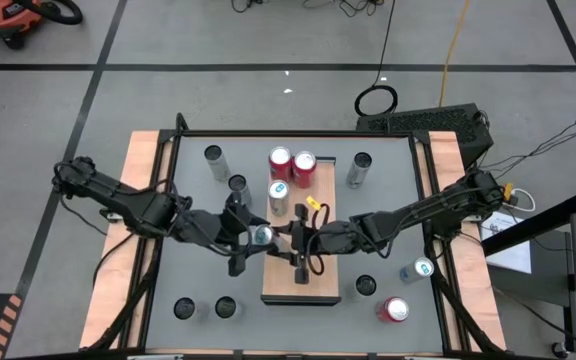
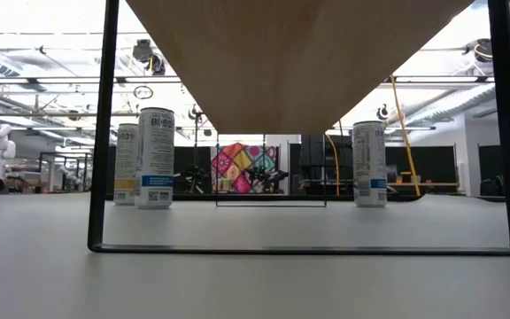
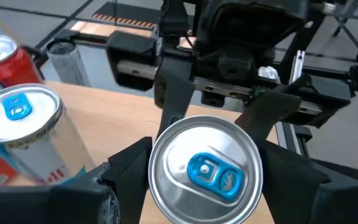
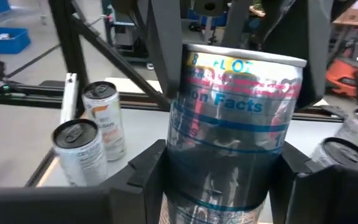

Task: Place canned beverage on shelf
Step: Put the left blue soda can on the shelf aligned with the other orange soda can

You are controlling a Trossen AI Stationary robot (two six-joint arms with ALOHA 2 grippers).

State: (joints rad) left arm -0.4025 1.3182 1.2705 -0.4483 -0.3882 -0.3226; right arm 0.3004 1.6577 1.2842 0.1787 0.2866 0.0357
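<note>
A silver can (image 1: 263, 235) with a blue tab hangs between my two grippers, over the left edge of the wooden shelf (image 1: 318, 285). My left gripper (image 1: 245, 236) comes from the table's left and is part open around it; my right gripper (image 1: 290, 240) comes from the right and is shut on it. Two red cans (image 1: 292, 163) and a silver one (image 1: 279, 196) stand upright on the shelf's far end. In the low view the shelf (image 2: 299, 62) is a board raised on a black frame (image 2: 103, 133); no gripper shows there. My left gripper has the can's upper part, just below the lid rim (image 3: 157, 186), between its two fingers, one on either side. The fingers (image 3: 129, 171) come nearly level from the table's left, slanting a little down. The can stands about upright, clear of the shelf. My right gripper pinches the can's lower half (image 4: 182, 174) between its two fingers (image 4: 148, 177), from the side opposite my left gripper. It comes about level from the table's right. The can rises upright above the fingers, its printed wall (image 4: 241, 99) toward the camera.
Several more cans stand on the grey tabletop: dark-topped ones at the far left (image 1: 214, 157), far right (image 1: 359, 170) and near left (image 1: 226, 307), a silver one (image 1: 418, 268) and a red one (image 1: 395, 310) at the near right. The shelf's near half is bare wood.
</note>
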